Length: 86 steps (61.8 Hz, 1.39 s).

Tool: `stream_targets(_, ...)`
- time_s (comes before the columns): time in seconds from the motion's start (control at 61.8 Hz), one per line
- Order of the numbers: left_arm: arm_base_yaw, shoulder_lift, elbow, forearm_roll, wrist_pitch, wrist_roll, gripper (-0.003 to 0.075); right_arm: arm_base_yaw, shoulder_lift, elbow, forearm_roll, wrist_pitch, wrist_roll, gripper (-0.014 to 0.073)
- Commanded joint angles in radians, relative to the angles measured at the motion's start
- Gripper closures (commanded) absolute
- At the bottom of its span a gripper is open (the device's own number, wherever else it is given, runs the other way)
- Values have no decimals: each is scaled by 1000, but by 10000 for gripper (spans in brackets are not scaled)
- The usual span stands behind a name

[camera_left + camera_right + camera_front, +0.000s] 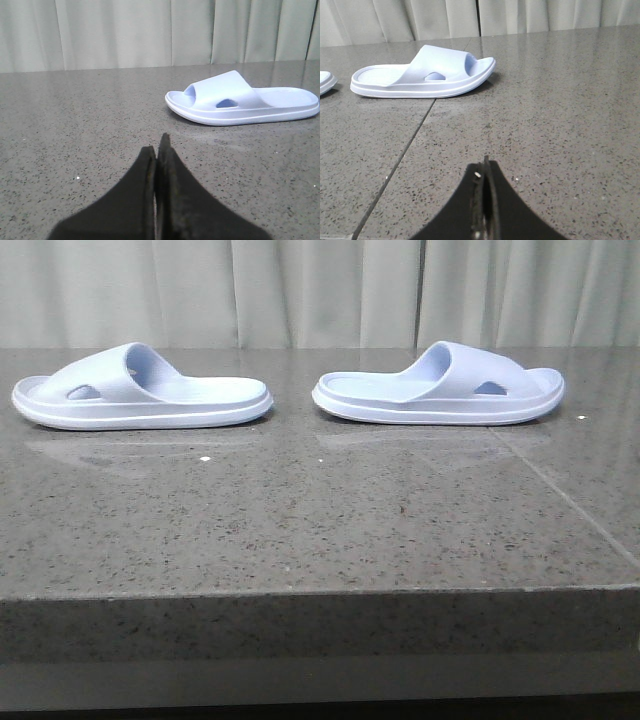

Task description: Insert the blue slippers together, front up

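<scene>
Lying flat on soles: 2 blue slippers, left slipper [140, 390] and right slipper [440, 386], resting side-on along the far part of the stone table [300, 530], heels pointing toward each other with a clear gap between, toes pointing outward. Both sitting untouched, well apart from either arm.

Left gripper [157, 150]: fingers pressing together, holding nothing, hanging low over bare table short of the left slipper [245, 100]. Right gripper [485, 172]: fingers likewise pressing together, holding nothing, short of the right slipper [425, 75]. Neither arm showing in the front view.

Judging progress: task not yet begun; no slipper lifted, none nested.

Risks noted:
- Approaching with jaws closed, and so pushing a slipper away instead of gripping it.
- Gripping soft foam too near an edge, letting the sole flex and slip out.
- Sliding on the glossy surface under side contact, shifting a slipper off the expected pose.
- Mirrored orientation demanding a turn of 1 slipper before mating; skipping it risking toes facing opposite ways.
- Misaligning straps, jamming the insertion.
</scene>
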Motion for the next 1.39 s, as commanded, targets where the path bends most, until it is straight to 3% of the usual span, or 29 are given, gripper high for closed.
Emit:
stream_targets(0.0,-7,-19,5,-4,-76,-10,741,-6,-16,-5,-7,-76,-3,701)
stream_targets(0.631,-7,-19,5,-4,-81,-10,741,-6,-16,-5,-7,-79,-3,701)
stream_targets(0.874,-7,-19,-9,-24,-132,-10,741,-6,-16,-26,-7,-146,-4,701)
stream_targets(1.101,-7,11,-194,-19,5,-10,741,-6,-7,-200,-56,-7,-4,701)
stream_targets(1.263,-7,148,-354,-19,141,-10,741,-6,74,-357,-75,155,-4,701)
stream_targets(1.376,-7,255,-427,-19,163,-10,741,-6,174,-459,-75,247,-4,701)
